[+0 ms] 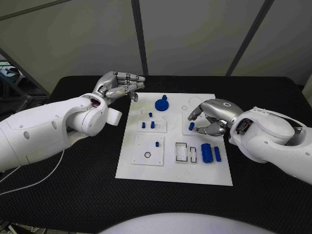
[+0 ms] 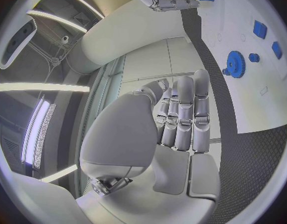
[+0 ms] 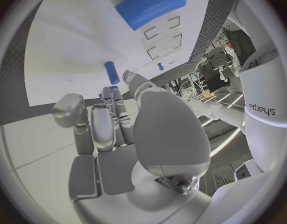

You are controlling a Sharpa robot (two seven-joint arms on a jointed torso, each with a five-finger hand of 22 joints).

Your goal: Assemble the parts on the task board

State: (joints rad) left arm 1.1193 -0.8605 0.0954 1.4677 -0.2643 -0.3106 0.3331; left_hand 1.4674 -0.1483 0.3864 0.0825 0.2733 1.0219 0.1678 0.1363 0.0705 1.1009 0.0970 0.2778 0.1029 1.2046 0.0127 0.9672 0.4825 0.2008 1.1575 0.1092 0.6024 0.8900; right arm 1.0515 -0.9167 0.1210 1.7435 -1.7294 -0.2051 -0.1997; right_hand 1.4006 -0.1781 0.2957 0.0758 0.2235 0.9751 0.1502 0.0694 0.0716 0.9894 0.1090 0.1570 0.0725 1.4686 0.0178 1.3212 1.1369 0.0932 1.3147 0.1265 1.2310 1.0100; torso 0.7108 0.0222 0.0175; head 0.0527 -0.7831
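Note:
The white task board lies mid-table. My left hand hovers over its far left corner, fingers curled in with nothing in them, as the left wrist view also shows. My right hand is low over the board's right side. Thumb and fingertips are still open about the near end of a small blue peg at a raised white block. A blue gear sits at the far middle. Two blue cylinders lie near the right edge, the larger one beside two rectangular slots.
Small blue pieces stand on a block left of centre, with another peg and a black ring on the near-left block. The black table stretches all round the board. A white cable trails under my left arm.

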